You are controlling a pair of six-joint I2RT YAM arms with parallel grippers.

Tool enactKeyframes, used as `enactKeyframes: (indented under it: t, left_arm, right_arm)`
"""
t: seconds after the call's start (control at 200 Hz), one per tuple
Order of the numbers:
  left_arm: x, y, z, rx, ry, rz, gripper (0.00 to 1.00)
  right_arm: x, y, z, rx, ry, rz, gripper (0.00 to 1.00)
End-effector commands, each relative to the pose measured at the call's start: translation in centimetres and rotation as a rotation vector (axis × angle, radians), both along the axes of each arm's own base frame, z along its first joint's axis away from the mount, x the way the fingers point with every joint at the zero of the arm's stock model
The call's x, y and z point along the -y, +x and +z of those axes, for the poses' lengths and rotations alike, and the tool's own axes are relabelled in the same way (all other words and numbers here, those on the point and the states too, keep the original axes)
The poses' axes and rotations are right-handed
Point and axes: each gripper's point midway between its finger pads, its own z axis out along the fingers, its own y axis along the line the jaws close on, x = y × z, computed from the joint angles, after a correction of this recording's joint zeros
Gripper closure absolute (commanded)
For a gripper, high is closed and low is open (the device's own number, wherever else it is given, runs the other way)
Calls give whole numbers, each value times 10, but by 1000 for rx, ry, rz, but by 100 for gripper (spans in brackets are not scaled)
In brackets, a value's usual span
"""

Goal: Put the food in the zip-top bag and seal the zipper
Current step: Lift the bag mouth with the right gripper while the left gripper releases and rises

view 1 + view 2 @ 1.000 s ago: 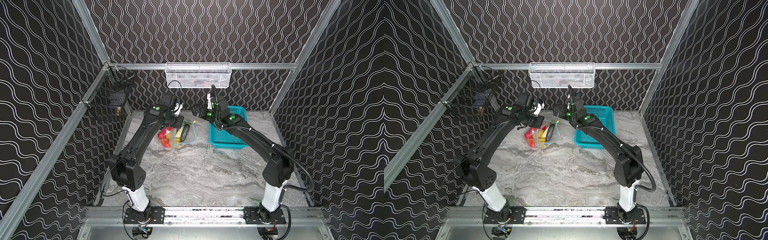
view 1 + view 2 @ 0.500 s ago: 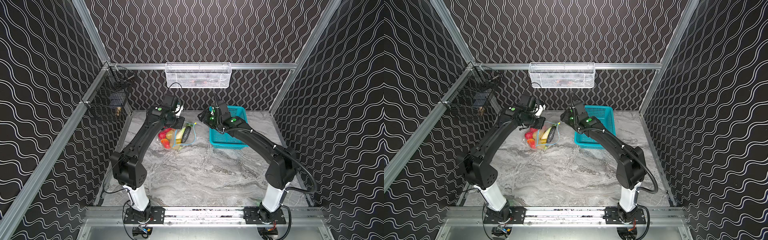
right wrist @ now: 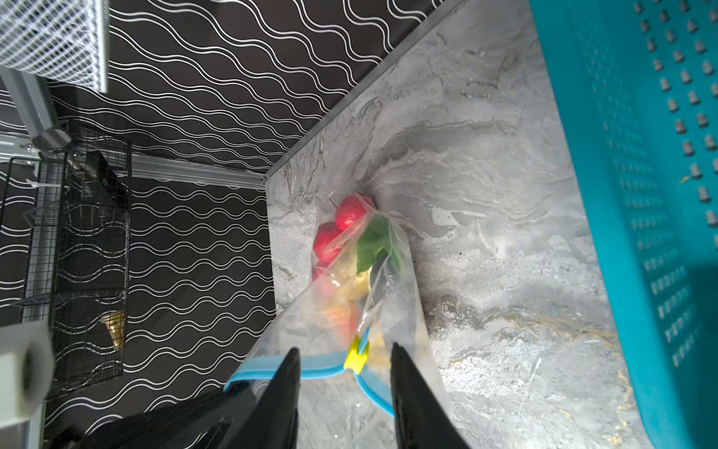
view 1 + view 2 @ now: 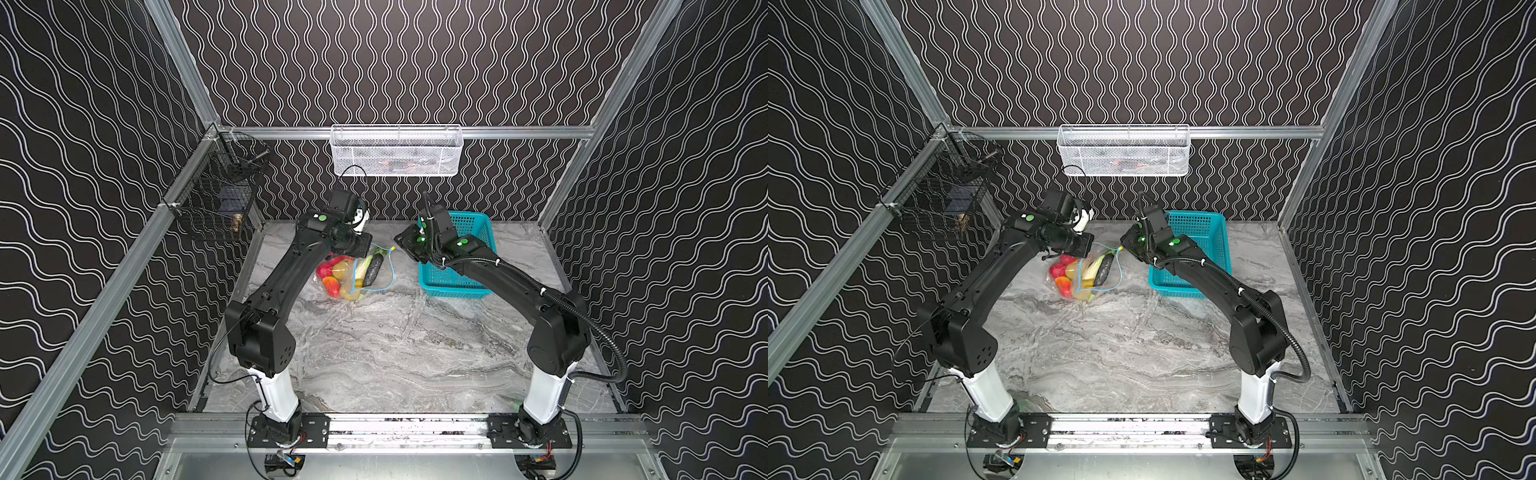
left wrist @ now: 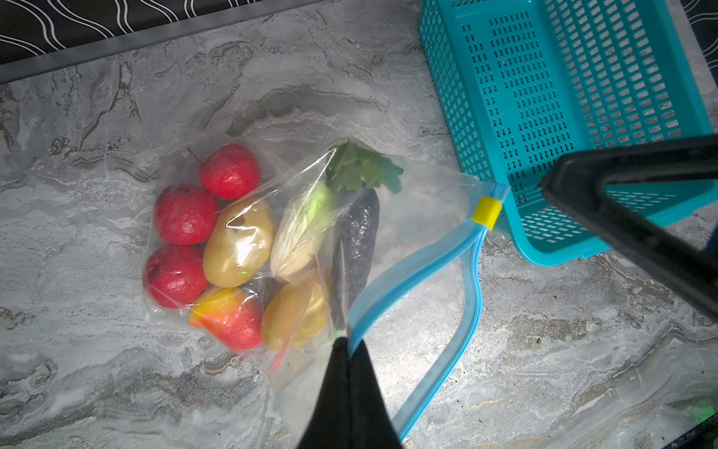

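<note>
Far left, a black wire basket (image 4: 216, 199) hangs on the side rail. My left hand (image 5: 347, 344) is pressed together, pinching the zip-top bag (image 5: 423, 202) by one blue strip of its mouth, partway along. The bag sits on the bench (image 4: 395, 345) toward the back, left of centre, between the two arms in both top views. All the food I can see is inside it: three tomatoes (image 5: 185, 214) deepest in, then two potatoes (image 5: 239, 241), an orange-red piece (image 5: 229, 317), the radish (image 5: 301, 229), the cucumber (image 5: 357, 237), and a green leaf (image 5: 359, 167) at the radish's top end. The mouth is not sealed; the two blue strips bow apart from the yellow slider (image 5: 486, 212), which sits at one end, just beside the teal basket (image 5: 544, 116). My right hand (image 3: 344, 346) is spread, one finger on either side of the slider, with a gap visible on both sides, so it is not gripping anything. I cannot tell whether the fingers touch the strip. The teal basket is right of the bag, under the right arm. A white mesh basket (image 4: 395, 151) hangs on the back rail.
</note>
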Motion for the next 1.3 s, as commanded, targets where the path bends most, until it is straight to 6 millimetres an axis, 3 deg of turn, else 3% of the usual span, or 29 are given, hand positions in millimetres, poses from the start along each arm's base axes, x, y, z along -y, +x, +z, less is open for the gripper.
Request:
enactKeyframes:
  t: [0.0,0.28,0.566,0.591,0.756,1.106,1.296]
  left_arm:
    - [2,0,2,8,2,-4,100]
    - [4,1,4,12,9,-9,100]
    - [4,1,8,22,17,-11,100]
    - [4,1,8,22,17,-11,100]
    - [4,2,10,28,21,-10,100]
    - [2,-1,14,41,20,-9,100]
    - [2,-2,19,52,23,-15,100]
  right_arm:
    - [-7,0,4,2,43,-14,61]
    - [-11,3,-6,-19,54,-34,62]
    - [-12,7,4,12,64,-38,66]
    - [-14,10,-10,-9,47,-38,66]
    - [-18,11,-16,-22,59,-33,70]
    - [-18,14,-7,14,90,-43,84]
    - [-20,18,-5,31,78,-36,100]
